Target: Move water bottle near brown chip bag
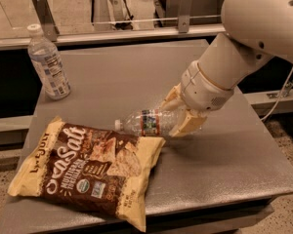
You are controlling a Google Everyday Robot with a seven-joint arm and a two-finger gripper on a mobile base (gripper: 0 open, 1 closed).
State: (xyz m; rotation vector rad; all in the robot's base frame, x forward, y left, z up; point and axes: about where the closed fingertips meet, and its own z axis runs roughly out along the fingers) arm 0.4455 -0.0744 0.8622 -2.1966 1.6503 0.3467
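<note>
Two bottles are on my screen, and only one of them is in the gripper (178, 116). The water bottle (149, 122), clear and ribbed with a narrow red-and-dark label band, lies on its side just right of the frame's centre, its small white cap pointing left. The gripper sits at centre right, at the end of the white arm (234, 62) that comes in from the upper right corner. Its two tan fingers (185, 126) are opening around the bottle's base end, one above and one below. I cannot tell whether the bottle's underside is resting on the grey table (224, 165) or is held just off it. The brown chip bag (88, 172) lies flat in the lower left, with a dark centre, cream-yellow edges and white "Sea Salt" lettering. Its upper right corner is just below the bottle, and the cap is right beside the bag's top edge, so the two are very close. The other bottle (49, 65), with a large white-and-blue label, stands upright in the upper left, well apart from the gripper. A metal rail (136, 33) with upright brackets runs along the table's far edge.
</note>
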